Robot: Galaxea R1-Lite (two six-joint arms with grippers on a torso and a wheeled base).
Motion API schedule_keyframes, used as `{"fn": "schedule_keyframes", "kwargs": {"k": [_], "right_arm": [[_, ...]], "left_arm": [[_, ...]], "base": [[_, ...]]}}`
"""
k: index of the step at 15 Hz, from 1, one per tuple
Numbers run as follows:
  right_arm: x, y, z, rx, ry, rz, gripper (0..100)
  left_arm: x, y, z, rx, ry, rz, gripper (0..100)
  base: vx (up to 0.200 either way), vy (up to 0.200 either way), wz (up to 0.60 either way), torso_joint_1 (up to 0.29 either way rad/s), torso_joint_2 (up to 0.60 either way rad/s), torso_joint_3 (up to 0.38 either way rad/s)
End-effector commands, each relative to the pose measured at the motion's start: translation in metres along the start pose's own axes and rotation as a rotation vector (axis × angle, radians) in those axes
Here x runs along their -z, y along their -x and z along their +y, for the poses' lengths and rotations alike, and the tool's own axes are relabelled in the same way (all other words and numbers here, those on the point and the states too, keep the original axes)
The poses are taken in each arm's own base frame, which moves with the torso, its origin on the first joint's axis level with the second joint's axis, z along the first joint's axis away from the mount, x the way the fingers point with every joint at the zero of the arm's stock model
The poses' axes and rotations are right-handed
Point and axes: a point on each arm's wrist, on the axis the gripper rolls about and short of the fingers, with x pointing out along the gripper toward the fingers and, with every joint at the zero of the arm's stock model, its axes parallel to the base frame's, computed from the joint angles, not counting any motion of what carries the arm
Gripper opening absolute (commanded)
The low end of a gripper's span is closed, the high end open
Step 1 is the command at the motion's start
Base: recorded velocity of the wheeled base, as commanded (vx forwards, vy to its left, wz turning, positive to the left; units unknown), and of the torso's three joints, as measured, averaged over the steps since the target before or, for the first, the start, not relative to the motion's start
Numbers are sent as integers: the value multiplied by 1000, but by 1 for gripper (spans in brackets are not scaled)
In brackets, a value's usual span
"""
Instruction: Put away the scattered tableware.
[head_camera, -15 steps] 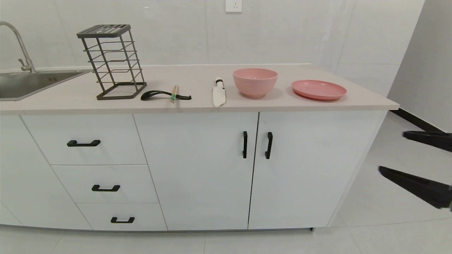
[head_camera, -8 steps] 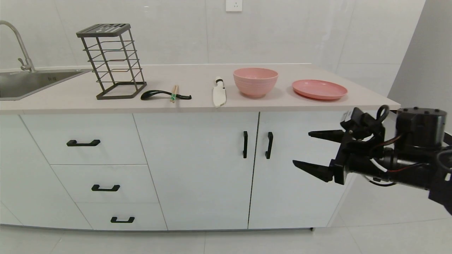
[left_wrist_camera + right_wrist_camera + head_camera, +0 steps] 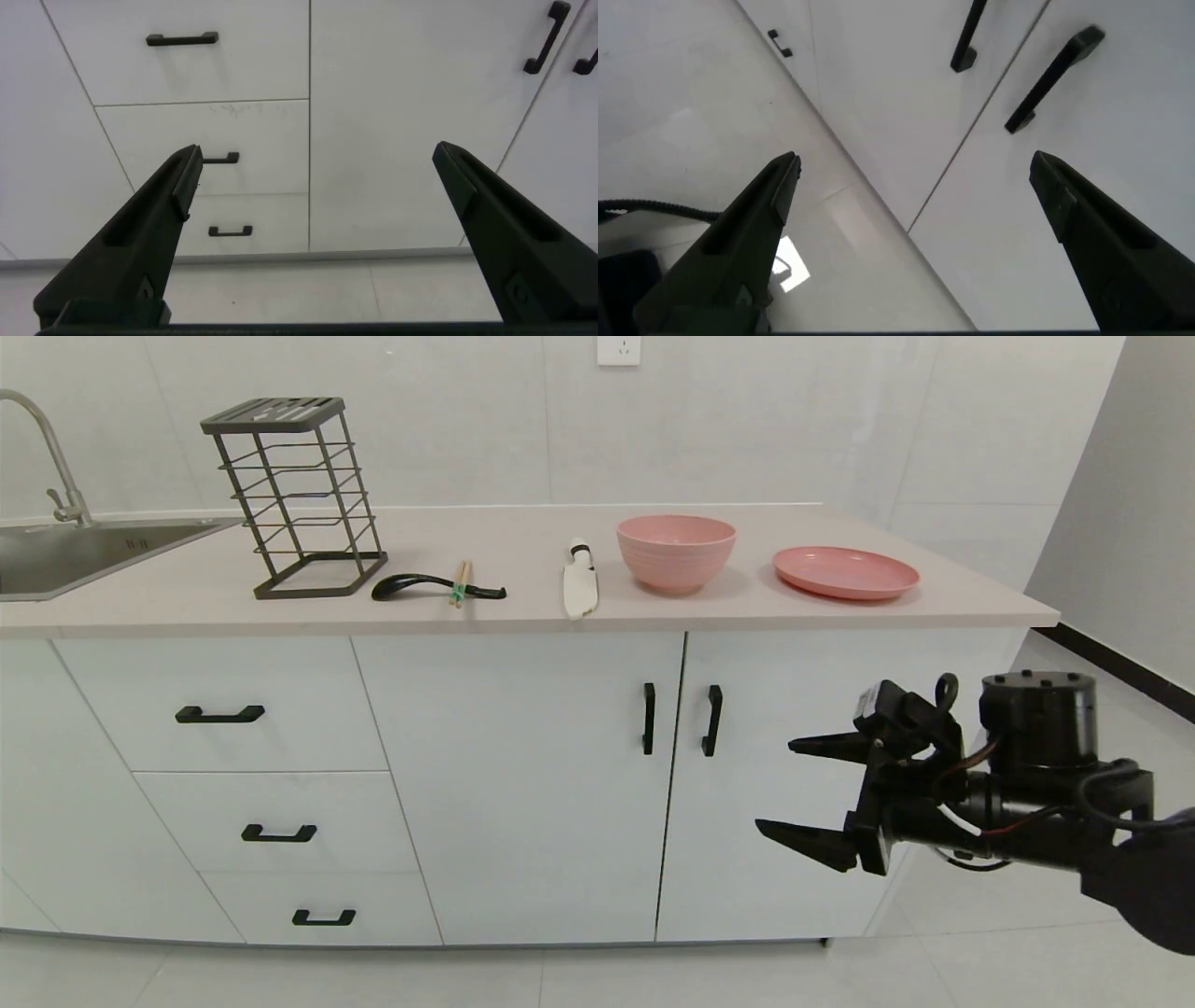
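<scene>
Advancing: right gripper (image 3: 775, 784) — spread wide, empty — swings in towards the door handles (image 3: 711, 720).
Left gripper (image 3: 318, 154): spread, empty.
Meaning: cabinet (image 3: 523, 784) likely opens first — bowl (image 3: 675, 553) untouched on the counter (image 3: 523, 588).

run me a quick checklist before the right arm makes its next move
1. Right hand open and empty: ok.
2. Left hand open and empty: ok.
3. Right hand at counter height: not ok; it is low, in front of the right cabinet door.
4. Bowl, plate, knife, spoon, chopsticks lying on the countertop: ok.
5. Rack upright: ok.
6. Storage opened: not ok; the drawers and both doors are shut.
</scene>
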Motion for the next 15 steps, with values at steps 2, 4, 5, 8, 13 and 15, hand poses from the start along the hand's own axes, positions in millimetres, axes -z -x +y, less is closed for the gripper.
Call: {"fn": "schedule_keyframes", "kwargs": {"k": [2,4,5,8,13,15], "right_arm": [[11,46,8,87,-29,-10,100],[10,55,-1,106,-21,-55,100],[12,57,-2,117,-28,-51,100],[11,55,-7,126,-29,-49,100],[-3,-3,-22,28,23,-70,100],[-11,-46,-20,-52,57,-88,100]], "left_arm": [[0,0,-1,45,-14,3,100],[0,0,-1,50,-17,2,100],[0,0,-1,54,-19,2,100],[0,0,-1,61,-17,2,100],[0,0,-1,54,-16,4,100],[0,0,-1,54,-14,4,100]], "base": [[0,0,0,0,0,0],[0,0,0,0,0,0],[0,0,0,0,0,0],[0,0,0,0,0,0],[0,0,0,0,0,0],[0,0,0,0,0,0]]}}
